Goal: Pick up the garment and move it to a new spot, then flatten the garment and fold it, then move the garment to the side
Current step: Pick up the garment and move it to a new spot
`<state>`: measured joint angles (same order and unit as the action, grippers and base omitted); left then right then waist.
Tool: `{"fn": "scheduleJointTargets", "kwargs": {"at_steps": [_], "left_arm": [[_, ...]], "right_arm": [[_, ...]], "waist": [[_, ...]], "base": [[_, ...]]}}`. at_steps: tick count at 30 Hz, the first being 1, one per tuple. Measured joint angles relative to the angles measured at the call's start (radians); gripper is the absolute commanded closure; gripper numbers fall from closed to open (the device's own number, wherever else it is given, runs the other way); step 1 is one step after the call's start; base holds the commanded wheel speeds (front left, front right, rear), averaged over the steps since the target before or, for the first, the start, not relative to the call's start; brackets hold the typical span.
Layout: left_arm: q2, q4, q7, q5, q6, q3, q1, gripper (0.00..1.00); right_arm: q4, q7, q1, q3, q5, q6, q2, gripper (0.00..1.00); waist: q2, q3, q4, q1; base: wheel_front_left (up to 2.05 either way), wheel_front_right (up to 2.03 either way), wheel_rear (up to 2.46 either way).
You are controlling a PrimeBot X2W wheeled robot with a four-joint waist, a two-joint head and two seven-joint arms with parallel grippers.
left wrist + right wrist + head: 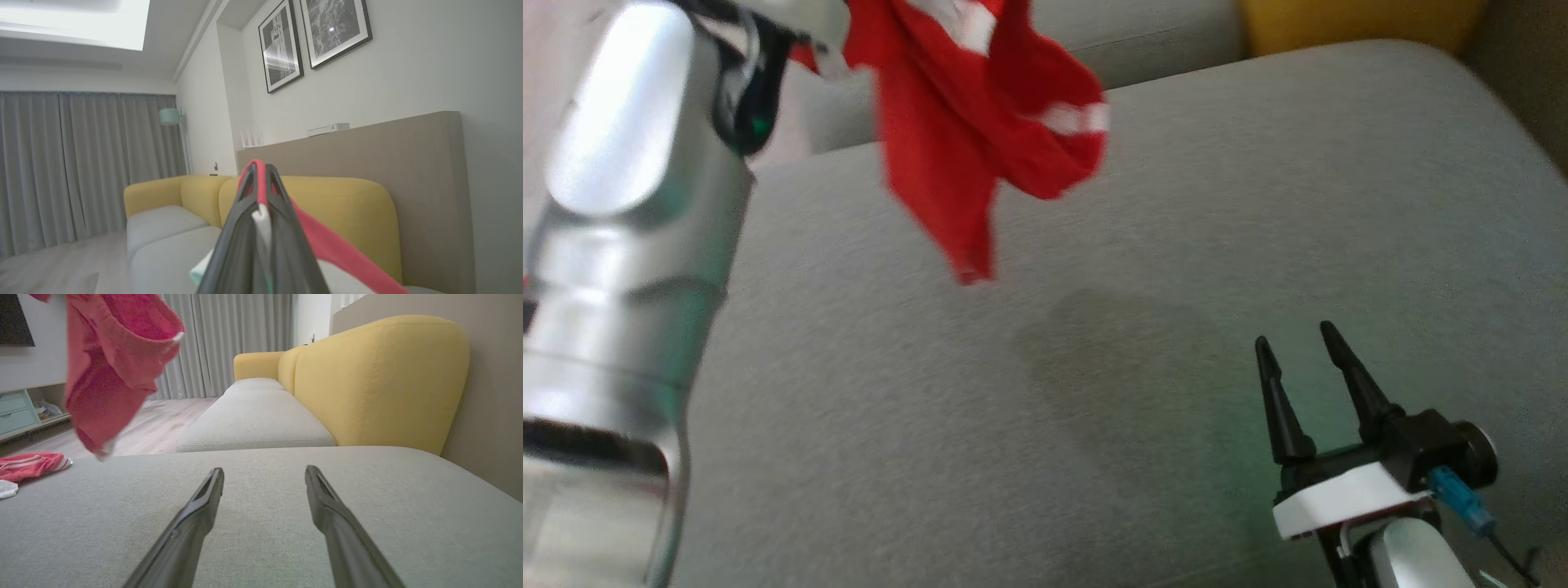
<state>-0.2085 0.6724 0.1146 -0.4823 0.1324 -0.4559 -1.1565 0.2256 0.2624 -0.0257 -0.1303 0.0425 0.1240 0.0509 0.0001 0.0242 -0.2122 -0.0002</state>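
Where a grey sofa seat [1176, 245] with yellow backrest [380, 375] is set before grey curtains [81, 163], a red, white-striped garment [964, 122] is held aloft above the seat, clamped in the closed left pincer [261, 165]; the right pincer [1294, 335] is seen spread wide, low over the seat, well apart from the garment.

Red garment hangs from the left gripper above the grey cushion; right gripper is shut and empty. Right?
Not quite: the right gripper is open and empty, as the right wrist view shows. The rest holds: the red garment hangs from the left gripper above the grey cushion.
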Motion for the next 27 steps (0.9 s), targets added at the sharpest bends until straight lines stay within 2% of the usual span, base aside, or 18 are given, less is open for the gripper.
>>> {"fn": "scheduleJointTargets", "kwargs": {"at_steps": [4,8,9,10,13,17,19,22,25,27], "left_arm": [[0.002,0.049,-0.03,-0.059,0.0,-0.049,0.111,1.0],[0.031,0.15,-0.011,-0.096,0.0,-0.106,0.294,1.0],[0.036,0.179,0.009,-0.099,0.0,-0.114,0.334,0.75],[0.038,0.209,0.038,-0.097,-0.004,-0.122,0.37,0.0],[0.039,0.268,0.111,-0.068,-0.034,-0.132,0.454,0.0],[0.057,0.252,0.134,-0.065,-0.092,-0.098,0.524,0.0],[0.068,0.134,0.135,-0.037,-0.143,-0.035,0.595,0.0],[0.093,-0.041,0.137,0.011,-0.189,0.072,0.744,0.0],[0.122,-0.184,0.137,0.07,-0.208,0.162,0.948,0.0],[0.139,-0.284,0.138,0.099,-0.206,0.217,1.073,0.0]], "right_arm": [[-0.006,0.0,0.014,-0.02,0.012,0.0,0.0,0.0],[-0.007,0.0,0.024,-0.024,0.012,0.0,0.0,0.0],[-0.007,0.0,0.024,-0.026,0.012,0.0,0.0,0.0],[-0.007,0.0,0.024,-0.028,0.012,0.0,0.0,0.0],[-0.005,0.0,0.024,-0.029,0.012,0.0,-0.001,0.0],[0.001,0.0,0.026,-0.022,0.012,0.0,-0.001,0.0],[0.003,0.0,0.03,-0.015,0.012,0.0,-0.001,0.0],[0.007,0.0,0.043,-0.001,0.012,0.0,-0.002,0.0],[0.009,0.0,0.063,0.017,0.012,0.0,-0.002,0.0],[0.009,-0.001,0.085,0.03,0.012,0.0,-0.003,0.0]], "waist": [[0.0,-0.014,-0.068,0.0],[0.0,-0.001,-0.097,0.0],[0.0,0.005,-0.098,0.0001],[0.0,0.012,-0.098,0.0003],[0.0,0.021,-0.088,0.0002],[0.0,0.021,-0.063,0.0003],[0.0,0.018,-0.039,0.0002],[0.0,0.009,0.004,0.0002],[0.0,-0.006,0.056,0.0001],[0.0,-0.018,0.094,0.0001]], "base": [[0.0,0.0,0.0],[0.0,0.0,0.0],[0.0,0.0,0.0],[0.0,0.0,0.0],[0.0,0.0,0.0],[0.0,0.0,0.0],[0.0,0.0,0.0],[0.0,0.0,0.0],[0.0,0.0,0.0],[0.0,0.0,0.0]]}}
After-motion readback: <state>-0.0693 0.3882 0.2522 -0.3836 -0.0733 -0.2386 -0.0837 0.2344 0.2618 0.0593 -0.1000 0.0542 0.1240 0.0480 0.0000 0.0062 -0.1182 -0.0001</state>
